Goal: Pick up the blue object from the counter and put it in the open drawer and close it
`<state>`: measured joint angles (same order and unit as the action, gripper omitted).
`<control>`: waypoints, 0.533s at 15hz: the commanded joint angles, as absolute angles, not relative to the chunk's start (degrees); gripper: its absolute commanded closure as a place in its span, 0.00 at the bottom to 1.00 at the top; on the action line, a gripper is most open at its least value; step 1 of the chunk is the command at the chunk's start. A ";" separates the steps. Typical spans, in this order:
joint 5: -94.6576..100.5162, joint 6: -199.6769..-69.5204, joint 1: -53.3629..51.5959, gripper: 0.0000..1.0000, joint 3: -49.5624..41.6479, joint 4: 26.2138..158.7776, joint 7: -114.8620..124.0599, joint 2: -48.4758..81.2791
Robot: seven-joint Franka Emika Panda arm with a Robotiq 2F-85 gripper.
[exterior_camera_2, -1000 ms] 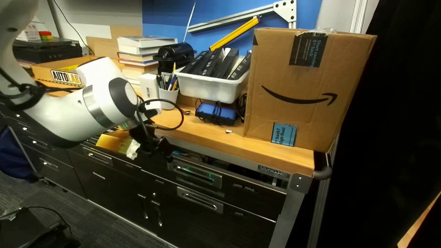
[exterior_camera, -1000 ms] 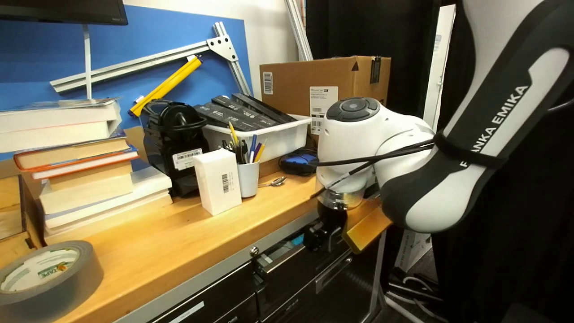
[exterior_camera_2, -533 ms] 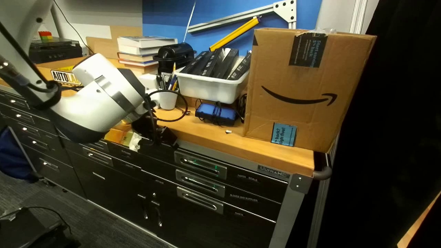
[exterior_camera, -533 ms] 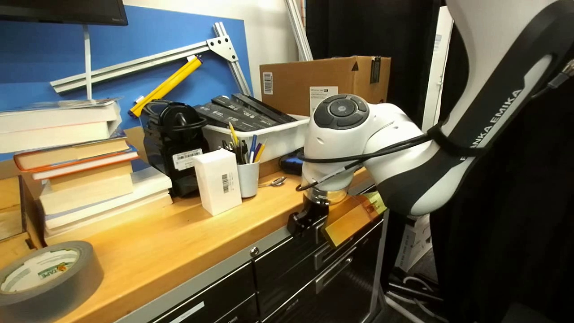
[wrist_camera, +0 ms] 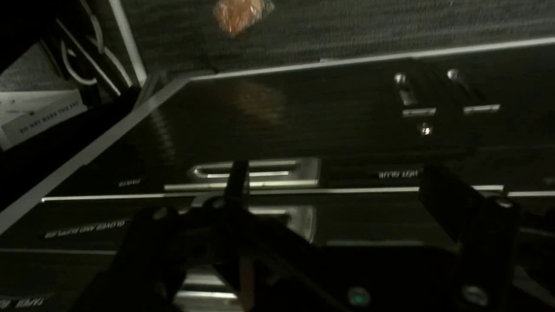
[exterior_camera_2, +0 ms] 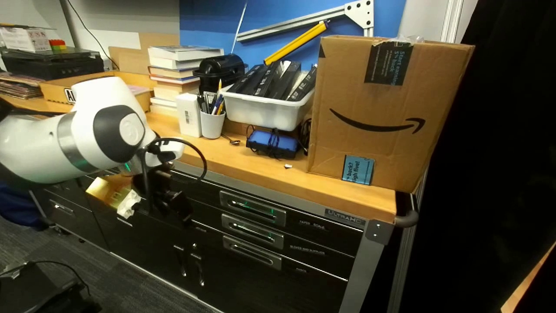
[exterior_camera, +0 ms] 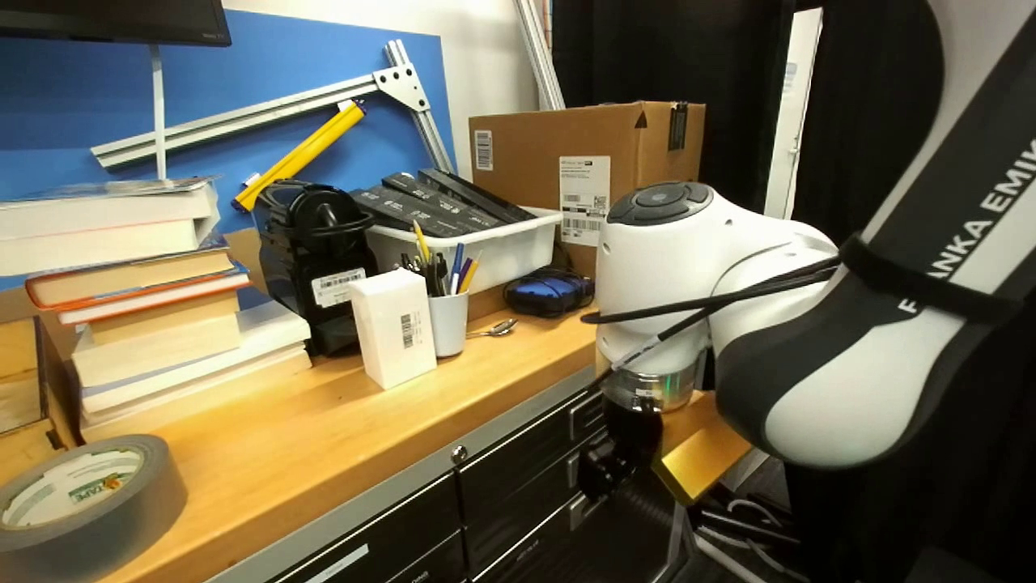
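Claw (wrist_camera: 338, 193) has backed off, spread wide, nothing in it. Top drawer (exterior_camera_2: 253, 208) just went in flush, so likely finished: blue object presumably inside, hidden, unless they meant the blue gadget (exterior_camera_2: 283, 142) far back on the counter (exterior_camera_2: 247, 160).

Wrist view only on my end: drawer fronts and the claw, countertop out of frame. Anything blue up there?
Observer: Yes. A blue cord-wrapped thing is on the counter near the cardboard box, in both exterior views. Can't say whether it's the target.
Operator: Top drawer's upper edge is cut off for me. Shut?
Observer: Looks shut. In an exterior view the top drawer sits flush under the counter, no open gap showing.
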<state>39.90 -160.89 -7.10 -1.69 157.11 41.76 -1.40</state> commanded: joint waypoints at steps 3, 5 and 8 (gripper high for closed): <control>13.87 -145.59 -6.79 0.00 2.53 157.50 17.79 -8.83; 6.46 -137.18 -6.90 0.00 3.02 154.74 14.19 -13.75; 0.27 -126.12 -6.59 0.00 2.72 148.94 11.21 -19.47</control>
<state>5.77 -135.39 -7.13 2.36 152.84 14.97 -12.33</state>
